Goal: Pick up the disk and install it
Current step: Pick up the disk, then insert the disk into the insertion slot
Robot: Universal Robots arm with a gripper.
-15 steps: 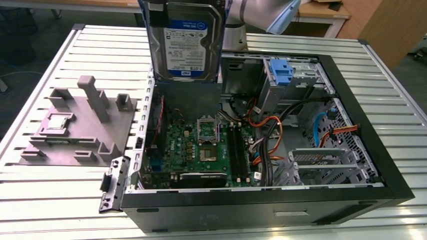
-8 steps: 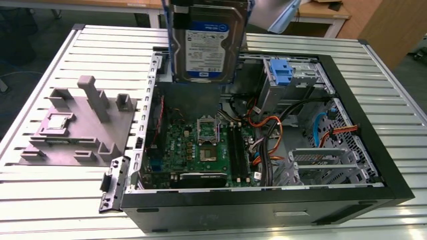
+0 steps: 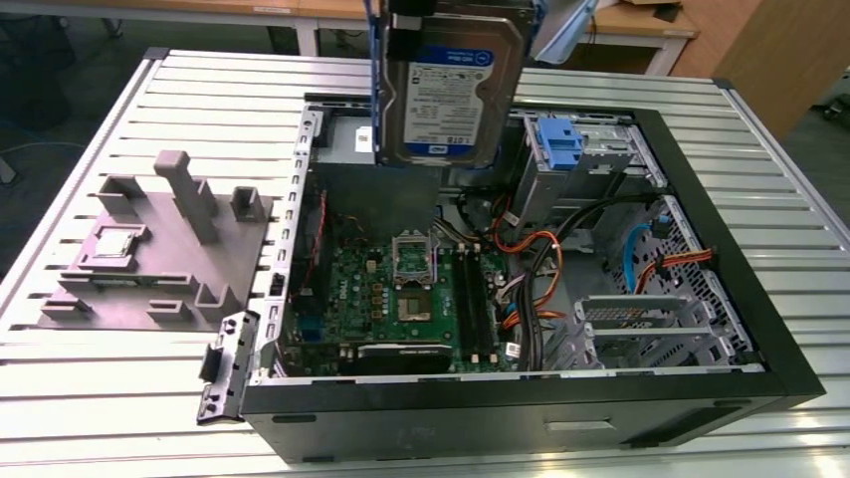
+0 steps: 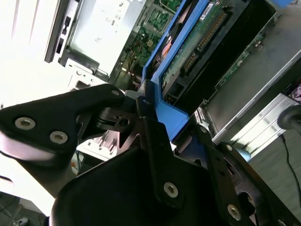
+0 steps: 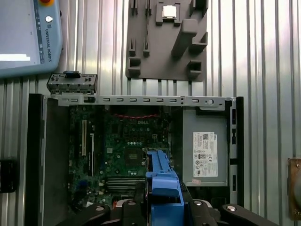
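One quick check from ops: grip state, and where's the disk?

me: gripper [image 4: 165, 123] clamped on the disk [image 3: 448, 85]; fingers [image 4: 153, 134] pinch one end of its blue rail frame, visible in both wrist views; no slack that I can see.

ops: location?

me: in the air; the first wrist view puts it over the motherboard [image 3: 398, 289] inside the open computer case [image 3: 743, 329], just beside the power supply [image 5: 205, 153]; touching neither.

ops: orientation?

me: hangs straight below my gripper; long axis vertical; label face toward the exterior camera; blue rails run down both long edges.

ops: and relative to the bay?

me: drive bay with the blue latch [image 3: 563, 149] sits just to the exterior view's right of the disk and lower down; grey metal cage [image 3: 638, 324] lies nearer the case's front wall, well apart; disk is clear of both.

ops: anything else nearby?

me: grey fixture plate [image 3: 146, 249] on the slatted table, well off to the exterior view's left.

ops: status?

me: my judgement: lifted and held, not seated in any bay.
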